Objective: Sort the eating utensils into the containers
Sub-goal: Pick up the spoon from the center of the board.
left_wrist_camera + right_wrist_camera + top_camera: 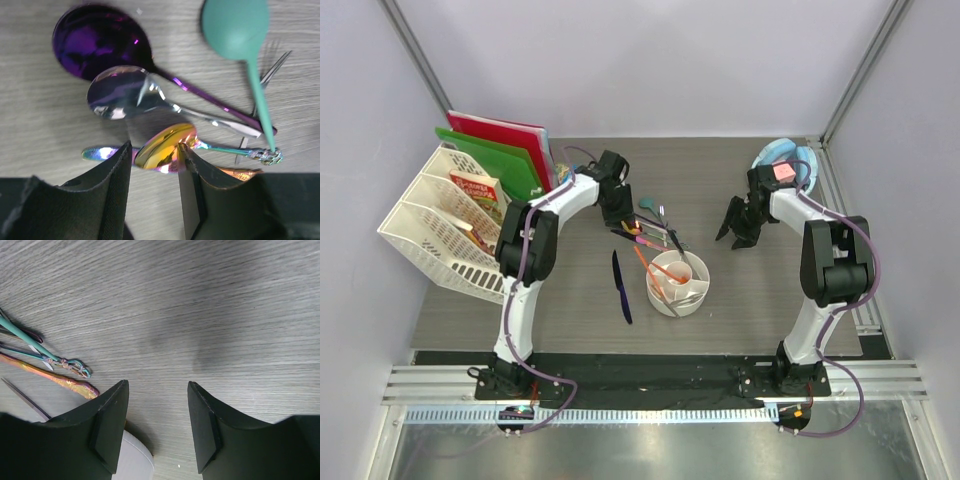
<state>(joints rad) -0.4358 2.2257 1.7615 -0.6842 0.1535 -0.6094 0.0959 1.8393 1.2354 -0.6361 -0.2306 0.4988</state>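
Gold-iridescent spoon (162, 150) lies between left pincer (155, 162) fingers. Fingers stand apart either side of its bowl; we cannot make out whether they clamp it. We see it in utensil pile (652, 228) mid-counter, toward far edge, beside silver spoon (120, 92), purple spoon (97, 42) and teal spoon (235, 25). White cup (660, 300) sits just nearside of pile, orange pieces (675, 277) inside. Dark blue knife (621, 287) lies left of cup, apart. Right pincer (734, 240) hangs with fingers part open over bare counter (200, 300), toward right edge.

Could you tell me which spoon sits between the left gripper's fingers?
The iridescent gold-bowled spoon; the purple spoon, silver spoon and teal spoon lie beyond it.
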